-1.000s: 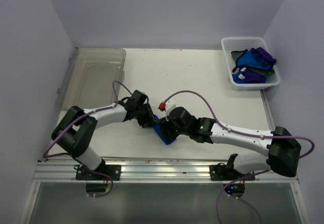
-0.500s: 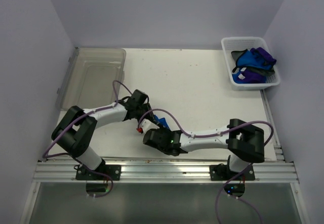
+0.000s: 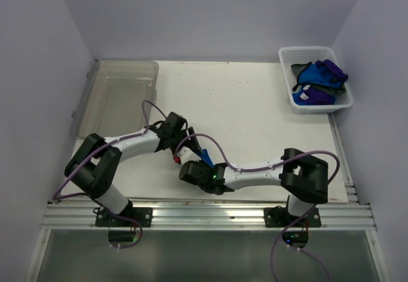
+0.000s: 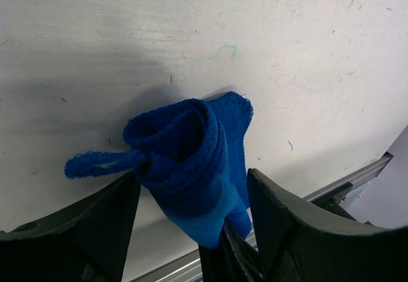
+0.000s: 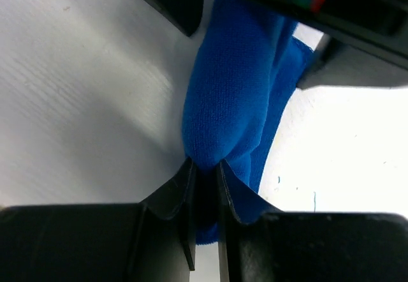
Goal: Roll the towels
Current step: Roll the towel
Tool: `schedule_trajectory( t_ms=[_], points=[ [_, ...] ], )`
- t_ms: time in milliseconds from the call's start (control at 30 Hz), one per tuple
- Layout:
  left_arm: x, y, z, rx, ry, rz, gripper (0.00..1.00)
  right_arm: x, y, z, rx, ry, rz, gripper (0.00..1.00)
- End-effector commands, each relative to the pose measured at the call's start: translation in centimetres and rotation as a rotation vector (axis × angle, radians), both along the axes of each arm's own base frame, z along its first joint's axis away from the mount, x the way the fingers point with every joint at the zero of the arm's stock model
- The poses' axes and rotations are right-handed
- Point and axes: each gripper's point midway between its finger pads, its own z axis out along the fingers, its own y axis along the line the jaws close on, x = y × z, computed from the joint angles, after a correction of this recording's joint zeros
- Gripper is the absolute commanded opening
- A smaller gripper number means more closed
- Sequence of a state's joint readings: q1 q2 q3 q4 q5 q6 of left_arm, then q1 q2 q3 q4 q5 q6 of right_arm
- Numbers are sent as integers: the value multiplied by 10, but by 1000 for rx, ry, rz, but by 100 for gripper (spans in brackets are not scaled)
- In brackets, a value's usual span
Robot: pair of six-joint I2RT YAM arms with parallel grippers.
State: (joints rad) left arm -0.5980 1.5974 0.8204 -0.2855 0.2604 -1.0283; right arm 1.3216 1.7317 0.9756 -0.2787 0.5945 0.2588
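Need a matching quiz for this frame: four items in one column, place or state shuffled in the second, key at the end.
Column one
1. bright blue cloth towel
2. white slatted plastic basket
3. left gripper
4. right gripper

Column two
A. open, one finger on either side of the roll
B. far right corner of the table, holding blue and purple cloths
C. rolled up, near the front middle
D. pinched shut on the towel's end

Pairs: 1-C, 2-B, 3-A, 4-D

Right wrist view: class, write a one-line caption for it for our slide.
Right gripper pinching one end of a rolled blue towel, white table behind.
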Motion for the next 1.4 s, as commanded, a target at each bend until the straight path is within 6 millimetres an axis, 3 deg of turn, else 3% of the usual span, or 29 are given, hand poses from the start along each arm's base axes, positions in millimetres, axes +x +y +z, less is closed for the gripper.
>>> schedule_trajectory(
  t_ms=[0, 33, 67, 133, 267, 400, 633, 1133, 1367],
  points=[
    [14, -7, 31, -38, -85, -10, 73, -2, 10, 21, 229, 108, -57, 1],
    [17, -6, 36, -42, -104, -6, 75, -5, 4, 14, 246, 142, -75, 1],
    [17, -6, 38, -44, -110, -3, 76, -9, 11, 21, 317, 189, -57, 1],
    [18, -4, 44, -51, -123, 2, 77, -7, 0, 13, 372, 251, -101, 1],
    [17, -1, 48, -49, -138, 6, 78, -6, 0, 19, 506, 343, -118, 1],
    [12, 1, 42, -56, -133, -1, 78, -2, -3, 23, 614, 413, -140, 1],
    [-5, -13, 31, -131, -102, -37, 78, -3, -6, 22, 796, 545, -187, 1],
    [-13, -34, 4, -181, -30, -41, 70, 0, -16, 17, 1011, 694, -253, 1],
    [-6, -44, -4, -217, -19, -12, 58, 1, -15, 14, 1078, 742, -257, 1]
  ],
)
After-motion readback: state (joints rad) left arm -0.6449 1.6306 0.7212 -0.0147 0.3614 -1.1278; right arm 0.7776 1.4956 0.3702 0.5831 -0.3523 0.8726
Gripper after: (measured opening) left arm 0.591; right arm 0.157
